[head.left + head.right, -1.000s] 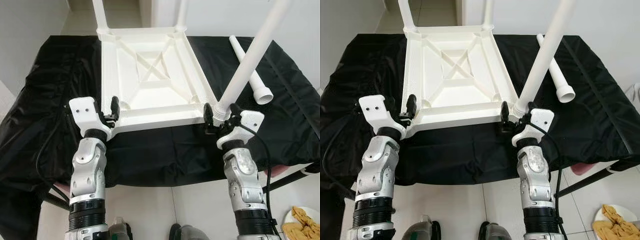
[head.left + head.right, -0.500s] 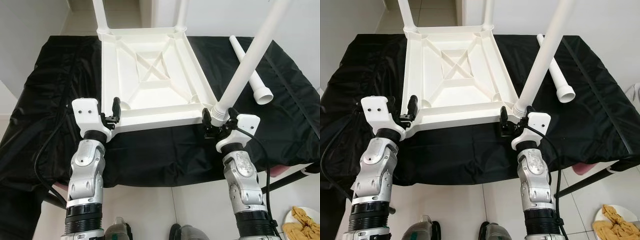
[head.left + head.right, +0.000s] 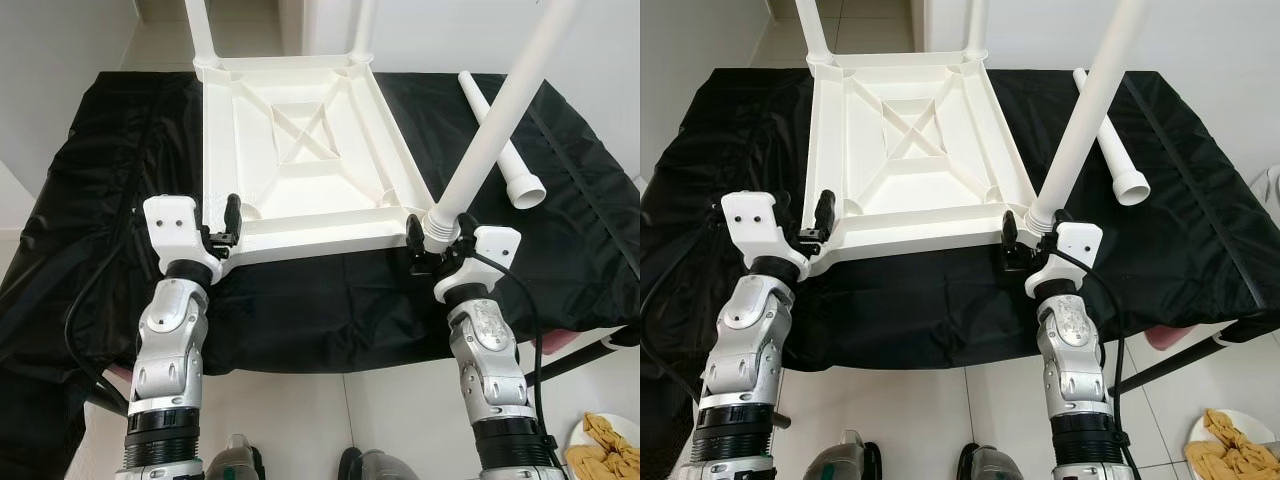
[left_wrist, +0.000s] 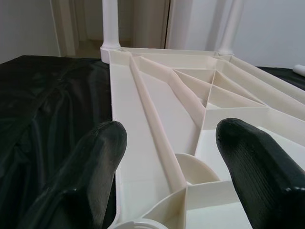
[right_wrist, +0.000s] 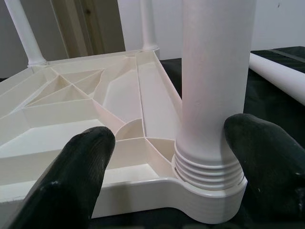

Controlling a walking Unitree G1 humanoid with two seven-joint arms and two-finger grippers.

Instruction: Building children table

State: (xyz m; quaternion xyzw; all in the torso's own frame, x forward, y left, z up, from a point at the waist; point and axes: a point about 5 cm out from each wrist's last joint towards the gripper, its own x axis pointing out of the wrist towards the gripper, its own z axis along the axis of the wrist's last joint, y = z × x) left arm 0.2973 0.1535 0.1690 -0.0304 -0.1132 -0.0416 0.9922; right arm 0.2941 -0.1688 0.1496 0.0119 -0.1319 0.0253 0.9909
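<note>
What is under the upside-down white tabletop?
The tabletop lies on a black cloth spread wider than it to the left, right and front. Whatever supports the cloth is mostly covered. A loose leg lies on the cloth beside it.

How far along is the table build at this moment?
Done: two far legs stand in the upturned tabletop.
In hand: a third leg sits in the near right corner socket with its threads showing above the collar; the right gripper brackets its base. The left gripper is open at the near left corner.
Left: that corner socket is empty, and the last leg lies on the black cloth.
</note>
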